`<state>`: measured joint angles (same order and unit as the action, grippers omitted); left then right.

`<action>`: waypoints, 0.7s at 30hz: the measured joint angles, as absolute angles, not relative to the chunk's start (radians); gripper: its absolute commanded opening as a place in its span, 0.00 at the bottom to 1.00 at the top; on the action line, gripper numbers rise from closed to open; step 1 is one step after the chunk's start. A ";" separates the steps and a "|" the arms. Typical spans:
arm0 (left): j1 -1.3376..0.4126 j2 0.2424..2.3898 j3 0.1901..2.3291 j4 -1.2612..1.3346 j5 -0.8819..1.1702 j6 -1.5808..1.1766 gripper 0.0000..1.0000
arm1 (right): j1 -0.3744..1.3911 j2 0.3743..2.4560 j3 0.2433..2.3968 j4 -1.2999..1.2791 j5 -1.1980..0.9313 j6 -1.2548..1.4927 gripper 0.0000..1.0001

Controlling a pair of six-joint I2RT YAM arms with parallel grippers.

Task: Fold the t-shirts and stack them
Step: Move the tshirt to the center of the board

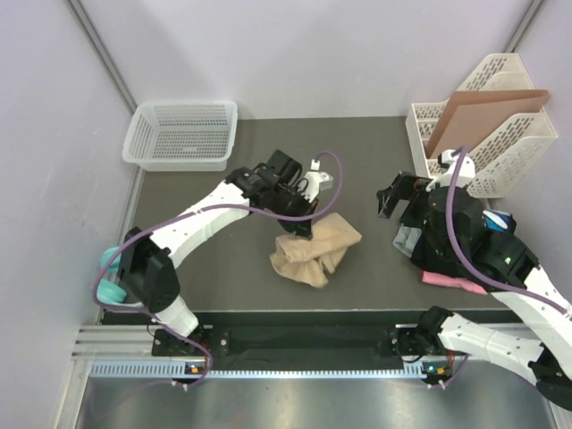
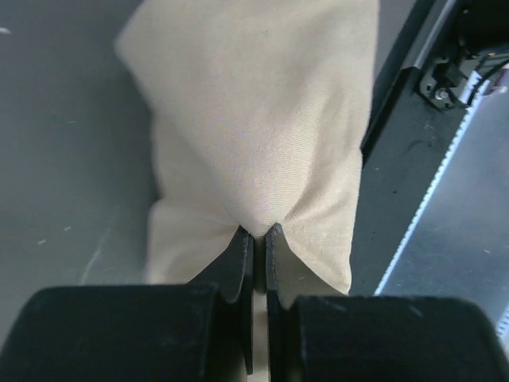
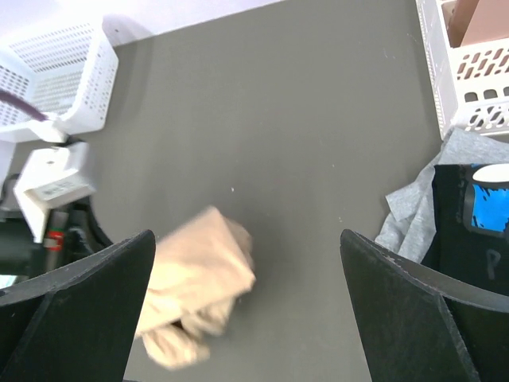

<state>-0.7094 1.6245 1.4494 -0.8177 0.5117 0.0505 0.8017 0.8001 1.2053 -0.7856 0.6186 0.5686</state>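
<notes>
1. Top view: the tan t-shirt (image 1: 315, 252) lies bunched near the middle of the dark table (image 1: 223, 277), between the two arms. Its upper edge is drawn up to the left jaws, which are closed on it.
2. Same view: the right jaws stand wide open above the table, just in front of the white file rack (image 1: 487, 134) that holds a brown cardboard sheet (image 1: 487, 109). They hold nothing and are well apart from the tan t-shirt.
3. Same view: a pile of other shirts lies under the right arm (mostly hidden by it). A grey shirt (image 1: 408, 239) shows at its left and a pink shirt (image 1: 450, 281) at its near edge. A white basket (image 1: 183, 134) sits at the far left corner.
4. Left wrist view: the left jaws are pinched almost together on a fold of the tan t-shirt (image 2: 262, 119), and the cloth fans out from them. The grey table (image 2: 64, 119) lies to the left.
5. Right wrist view: the right jaws sit at the two lower corners, spread wide with nothing held between them. The tan t-shirt (image 3: 199, 274) is at lower left (blurred). The basket (image 3: 56, 72) is at top left and the file rack (image 3: 469, 79) at top right.
6. Same view: below the file rack lie the grey shirt (image 3: 413, 211) and, on top of it, a black shirt (image 3: 461, 239) with a bright blue patch.
</notes>
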 measured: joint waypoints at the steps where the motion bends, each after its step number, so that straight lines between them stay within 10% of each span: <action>1: -0.716 1.640 1.449 -0.811 0.524 0.039 0.00 | 0.802 0.804 1.205 -0.788 0.618 0.569 1.00; 21: -0.496 1.760 1.298 -0.674 0.640 -0.049 0.13 | 0.850 1.056 0.876 -0.667 0.255 0.570 1.00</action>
